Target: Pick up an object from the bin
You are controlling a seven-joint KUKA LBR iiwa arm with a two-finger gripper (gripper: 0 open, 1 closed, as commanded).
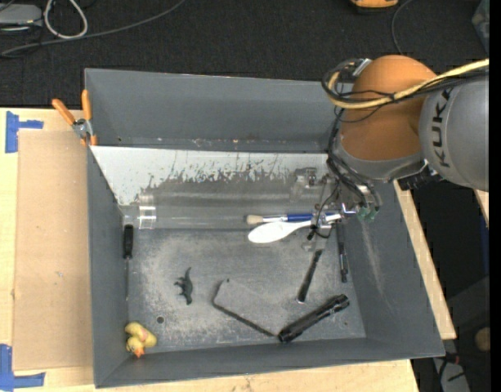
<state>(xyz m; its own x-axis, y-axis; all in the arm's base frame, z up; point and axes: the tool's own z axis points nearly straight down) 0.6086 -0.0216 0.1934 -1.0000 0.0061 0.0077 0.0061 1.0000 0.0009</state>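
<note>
Pincer (326, 219) is low over the bin (193, 113) floor, at about 2 o'clock from the floor's centre. State: I cannot tell whether it is open or closed, because the tip is lost among my own cables and shadow.

Nearest things:
- White spoon (270, 233): the bowl lies at 9 o'clock from my tip, and the handle runs toward me. The handle's end is at or just beside the tip; contact can't be made out.
- Blue-handled brush (287, 218): it lies just behind the spoon, roughly parallel to it, with the bristles pointing to 9 o'clock.
- Black pen (310, 276): lies at 6 o'clock from me, close by.
- Clear tube (209, 207): runs along the back wall, from 9 to 10 o'clock of my tip.
- Black marker (314, 317) at 6 o'clock, small dark dinosaur figure (185, 284) and yellow duck (138, 339) at 8 o'clock: all well apart from me.

Handling estimate, taking the spoon as candidate:
- It looks like plastic, so it is probably very light and stiff.
- The surface is likely smooth and slippery.
- It seems unlikely to break under a modest squeeze.
- The bowl is rounded and would probably squirt out of a grip.
- The better hold is across the narrow handle, near its middle.
- The brush handle is so near that a closing grip may catch both.
</note>
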